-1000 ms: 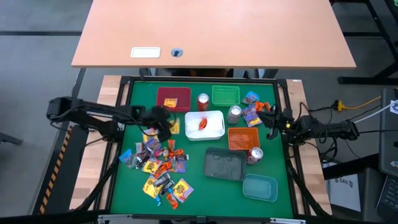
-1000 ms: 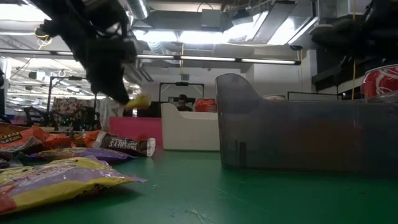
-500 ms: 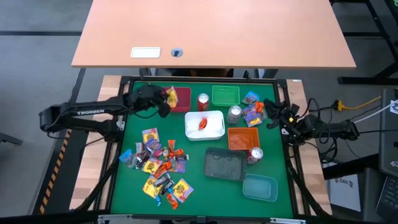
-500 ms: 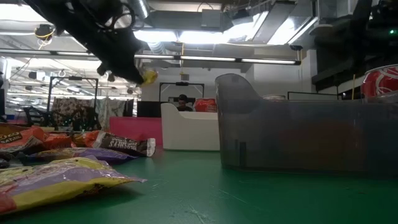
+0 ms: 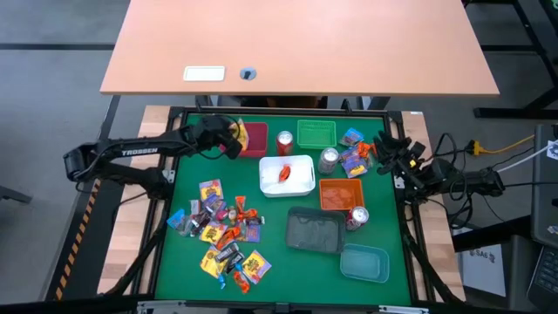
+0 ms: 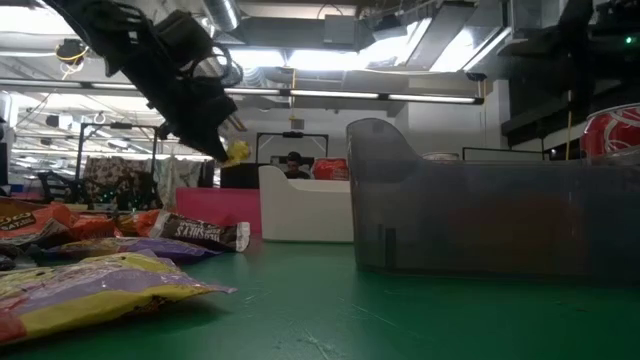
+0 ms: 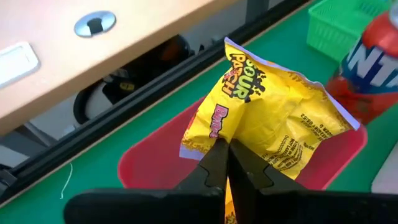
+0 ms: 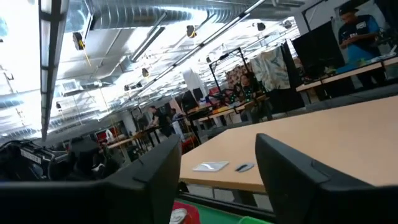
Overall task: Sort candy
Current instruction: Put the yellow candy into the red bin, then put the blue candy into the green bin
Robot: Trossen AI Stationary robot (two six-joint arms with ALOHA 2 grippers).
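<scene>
My left gripper (image 5: 232, 139) is shut on a yellow candy pack (image 7: 267, 112), held over the red tray (image 7: 149, 165) at the table's far left; the low view shows the pack (image 6: 237, 152) in the air below the gripper (image 6: 222, 140). A heap of wrapped candy (image 5: 222, 231) lies on the green mat at the near left. One orange candy lies in the white tray (image 5: 301, 179). My right gripper (image 5: 390, 150) stands open at the far right with nothing between its fingers (image 8: 163, 177), tipped up toward the room. My left gripper pinches the yellow pack between its two fingers (image 7: 214, 163) at the pack's crumpled near edge (image 7: 225, 134). The fingers slant down from the table's left toward the far edge. The pack sticks out beyond the fingertips, lifted clear above the red tray.
Green (image 5: 316, 133), orange (image 5: 340, 194), grey (image 5: 316, 229) and teal (image 5: 364, 262) trays stand on the mat. Soda cans stand at the far middle (image 5: 284, 142), beside the white tray (image 5: 329, 160) and by the grey tray (image 5: 357, 218). A few candies (image 5: 353, 157) lie near my right gripper.
My left gripper has swung from above the candy heap toward the table's far edge, carrying the yellow pack clear of the mat to over the red tray. My right gripper has tipped upward and opened.
</scene>
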